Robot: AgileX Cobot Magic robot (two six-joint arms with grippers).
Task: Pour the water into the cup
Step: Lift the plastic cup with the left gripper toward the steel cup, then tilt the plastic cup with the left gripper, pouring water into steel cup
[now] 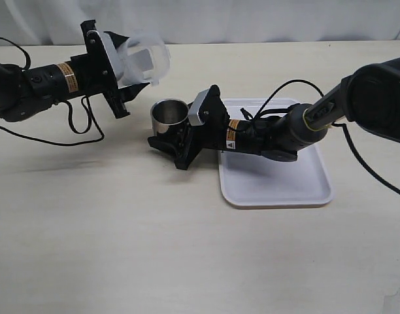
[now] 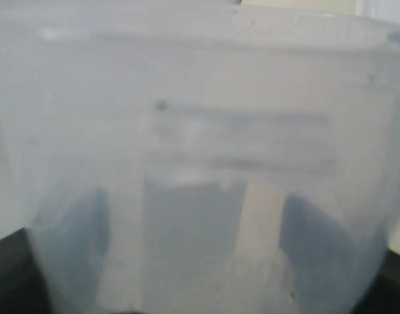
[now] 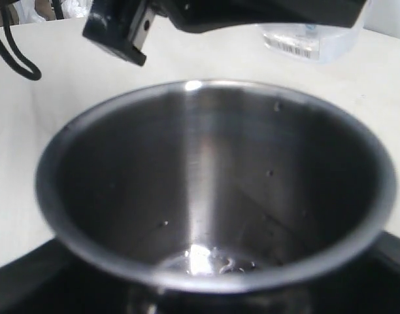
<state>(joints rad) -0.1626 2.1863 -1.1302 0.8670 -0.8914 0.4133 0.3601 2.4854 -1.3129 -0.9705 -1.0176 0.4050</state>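
Observation:
My left gripper (image 1: 119, 69) is shut on the translucent plastic container (image 1: 145, 60) and holds it in the air, tipped on its side. The container's mouth points toward the cup and hangs above and to the left of it. In the left wrist view the container wall (image 2: 200, 131) fills the frame, and dark fingers (image 2: 314, 245) show through it. I cannot make out water inside it. The steel cup (image 1: 168, 114) stands upright on the table with my right gripper (image 1: 181, 125) shut on it. A little water (image 3: 210, 260) glints at the cup's bottom (image 3: 213, 196).
A white tray (image 1: 276, 188) lies right of the cup, with my right arm (image 1: 278, 131) stretched over its far half. Black cables (image 1: 79, 127) trail on the table under the left arm. The table's far edge meets a white wall (image 1: 252, 19).

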